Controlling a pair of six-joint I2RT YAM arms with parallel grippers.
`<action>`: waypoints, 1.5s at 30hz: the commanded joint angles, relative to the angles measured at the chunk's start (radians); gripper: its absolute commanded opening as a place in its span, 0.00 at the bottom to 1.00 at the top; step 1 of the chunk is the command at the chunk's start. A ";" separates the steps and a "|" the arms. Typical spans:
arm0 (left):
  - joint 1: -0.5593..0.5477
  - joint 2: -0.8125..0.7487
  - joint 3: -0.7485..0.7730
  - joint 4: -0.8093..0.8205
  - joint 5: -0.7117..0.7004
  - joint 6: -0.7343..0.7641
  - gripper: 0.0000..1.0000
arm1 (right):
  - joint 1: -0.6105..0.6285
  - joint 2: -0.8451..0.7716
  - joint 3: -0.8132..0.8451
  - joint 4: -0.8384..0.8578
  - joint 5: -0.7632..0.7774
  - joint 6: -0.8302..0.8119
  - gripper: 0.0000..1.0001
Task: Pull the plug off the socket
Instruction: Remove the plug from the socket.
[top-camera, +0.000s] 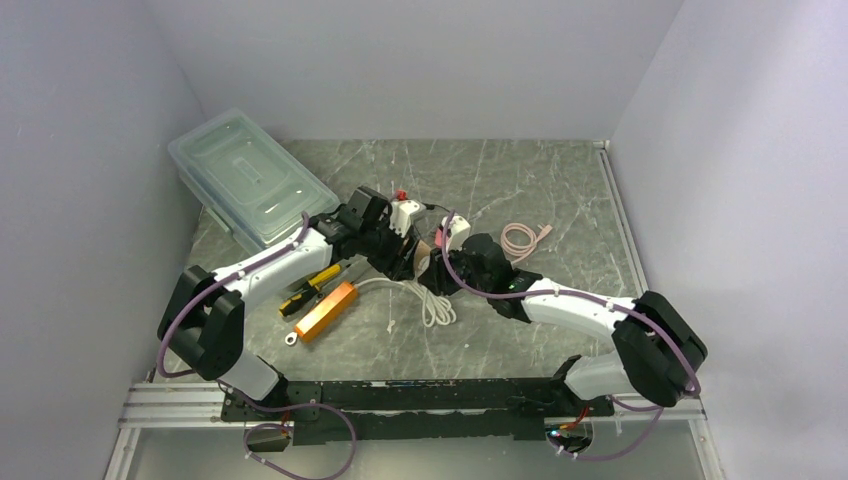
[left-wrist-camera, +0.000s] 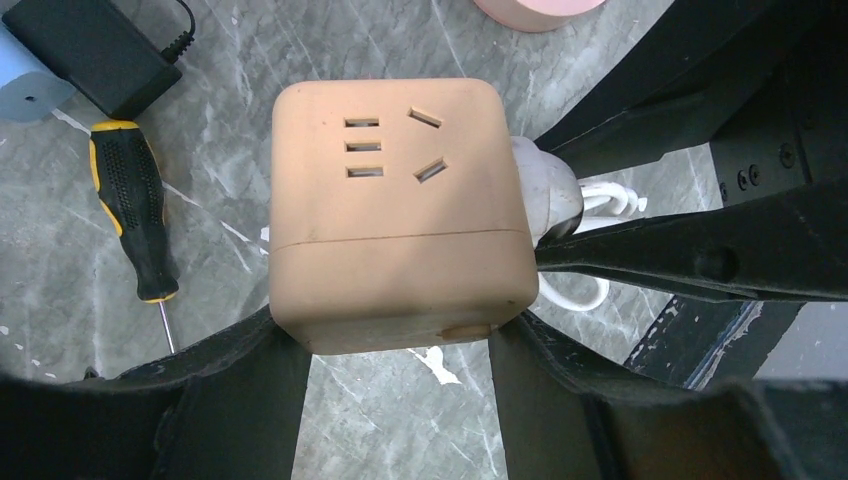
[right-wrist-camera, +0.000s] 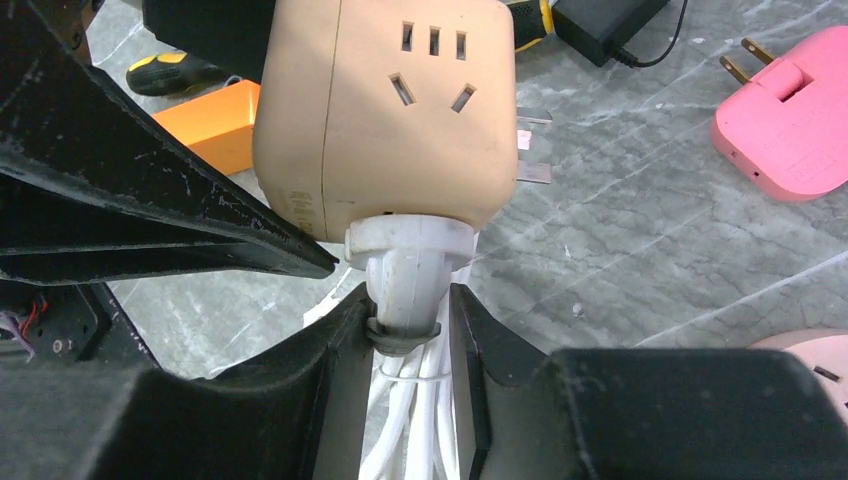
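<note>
A tan cube socket (left-wrist-camera: 395, 210) is held just above the table, my left gripper (left-wrist-camera: 400, 345) shut on its lower sides. A white plug (right-wrist-camera: 408, 270) sits in the face of the socket (right-wrist-camera: 385, 110) nearest the right wrist camera, its bundled white cable (right-wrist-camera: 420, 420) trailing down. My right gripper (right-wrist-camera: 408, 320) straddles the plug's neck. One finger touches the collar and a thin gap shows at the other, so the jaws stand slightly open. In the top view both grippers meet at the socket (top-camera: 422, 256) in mid-table.
A yellow-black screwdriver (top-camera: 312, 285) and an orange box (top-camera: 325, 310) lie left of the socket. A clear lidded container (top-camera: 250, 180) stands at the back left. A pink coiled cable (top-camera: 522, 238), a pink adapter (right-wrist-camera: 790, 115) and a black power brick (left-wrist-camera: 95, 50) lie nearby.
</note>
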 joint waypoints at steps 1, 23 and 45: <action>-0.008 -0.011 0.042 0.063 0.055 0.001 0.00 | -0.001 -0.022 0.033 0.005 0.050 -0.012 0.33; 0.015 0.029 0.054 0.046 0.005 -0.033 0.00 | 0.110 -0.115 -0.008 0.064 0.116 -0.079 0.00; 0.016 -0.040 0.029 0.088 0.024 -0.027 0.00 | 0.119 -0.113 0.034 -0.009 0.118 -0.153 0.00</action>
